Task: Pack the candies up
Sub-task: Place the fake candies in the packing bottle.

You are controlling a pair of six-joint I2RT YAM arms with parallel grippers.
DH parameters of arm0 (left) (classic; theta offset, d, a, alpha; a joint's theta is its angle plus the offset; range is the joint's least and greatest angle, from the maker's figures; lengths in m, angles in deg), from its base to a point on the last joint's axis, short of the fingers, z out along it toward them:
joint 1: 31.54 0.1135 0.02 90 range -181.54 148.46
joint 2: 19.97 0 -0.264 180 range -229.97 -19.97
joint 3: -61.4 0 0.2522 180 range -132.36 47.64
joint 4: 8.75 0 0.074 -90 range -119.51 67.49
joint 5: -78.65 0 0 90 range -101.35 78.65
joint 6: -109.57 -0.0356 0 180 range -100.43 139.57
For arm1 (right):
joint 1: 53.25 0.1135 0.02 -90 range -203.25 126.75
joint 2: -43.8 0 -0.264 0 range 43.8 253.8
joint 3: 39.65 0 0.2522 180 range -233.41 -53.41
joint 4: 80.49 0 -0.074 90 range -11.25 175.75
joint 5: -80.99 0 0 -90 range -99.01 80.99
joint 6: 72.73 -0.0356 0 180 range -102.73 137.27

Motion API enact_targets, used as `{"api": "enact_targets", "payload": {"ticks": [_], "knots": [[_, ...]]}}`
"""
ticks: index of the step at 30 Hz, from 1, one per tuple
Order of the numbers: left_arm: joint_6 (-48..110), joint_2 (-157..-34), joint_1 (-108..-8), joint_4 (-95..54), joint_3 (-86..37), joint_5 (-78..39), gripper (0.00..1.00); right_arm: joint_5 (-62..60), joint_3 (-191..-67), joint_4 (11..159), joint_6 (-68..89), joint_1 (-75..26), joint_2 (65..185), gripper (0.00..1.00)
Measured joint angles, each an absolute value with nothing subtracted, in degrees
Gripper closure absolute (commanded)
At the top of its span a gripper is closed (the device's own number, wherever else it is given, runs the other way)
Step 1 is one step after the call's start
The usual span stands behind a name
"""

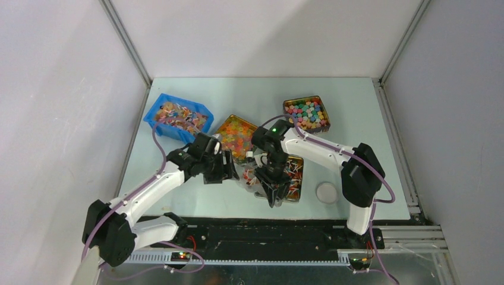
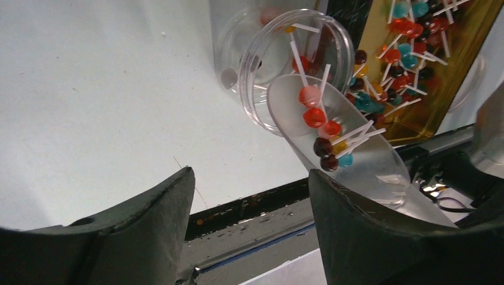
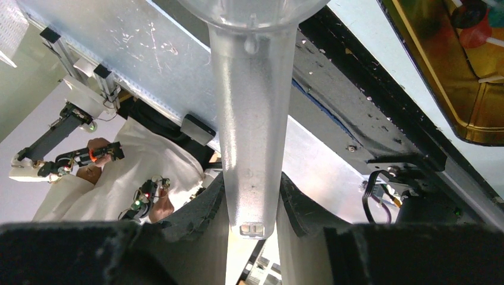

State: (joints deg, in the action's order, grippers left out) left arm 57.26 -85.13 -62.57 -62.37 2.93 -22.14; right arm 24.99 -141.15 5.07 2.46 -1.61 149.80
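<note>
Sweet containers on the table (image 1: pixel 356 119), four by my count: one blue bin (image 1: pixel 166 130) and three gold tins, namely the far tin (image 1: pixel 302 99) of pastel pieces, the middle tin (image 1: pixel 224 123) of orange gummies and the near tin (image 2: pixel 463 47) of stick sweets. Single items, three: one clear jar (image 2: pixel 249 89), one clear scoop (image 2: pixel 374 166), one white lid (image 1: pixel 326 192). Candies (image 2: pixel 314 117) on the scoop, about seven as I read them; those in the jar, bin and tins overlap too much for me to count.
</note>
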Motion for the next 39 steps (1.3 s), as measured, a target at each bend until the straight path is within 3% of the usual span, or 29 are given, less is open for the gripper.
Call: {"api": "enact_targets", "payload": {"ticks": [9,16,39], "knots": [[60.69,-82.47,-62.63,-56.6,4.41,-25.09,0.26,24.53,-141.46,5.04,2.27,-1.11,149.8,1.0],[61.7,-83.3,-62.7,-55.85,6.73,-25.16,0.39,24.07,-142.29,4.93,2.03,-0.89,149.8,1.0],[61.68,-84.7,-63.64,-54.21,6.73,-25.05,0.51,22.21,-143.8,4.1,0.93,-0.74,149.8,1.0]]}}
